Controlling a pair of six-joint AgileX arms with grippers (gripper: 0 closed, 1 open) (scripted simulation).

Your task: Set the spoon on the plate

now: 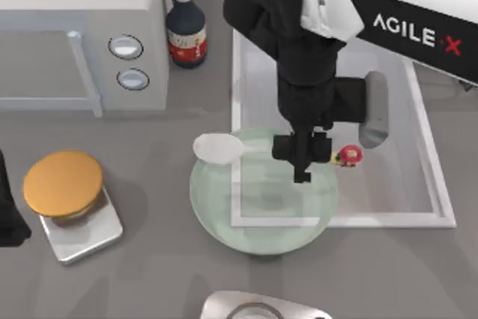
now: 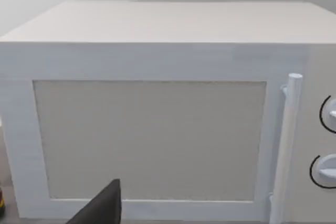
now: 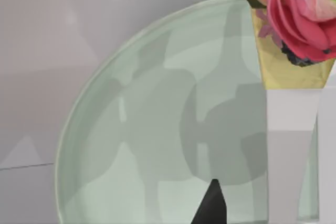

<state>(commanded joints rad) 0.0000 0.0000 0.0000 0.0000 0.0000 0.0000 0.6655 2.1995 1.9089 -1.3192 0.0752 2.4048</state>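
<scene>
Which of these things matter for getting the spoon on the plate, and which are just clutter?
Job:
spoon
plate
right end effector, gripping the spoon's handle over the plate

Clutter:
microwave
sauce bottle
orange-topped disc
white tray

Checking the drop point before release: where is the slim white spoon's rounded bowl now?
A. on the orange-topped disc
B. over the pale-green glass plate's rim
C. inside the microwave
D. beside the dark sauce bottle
B: in the top view the slim white spoon, held by the right claw, has its bowl over the upper-left rim of the pale-green glass plate.
</scene>
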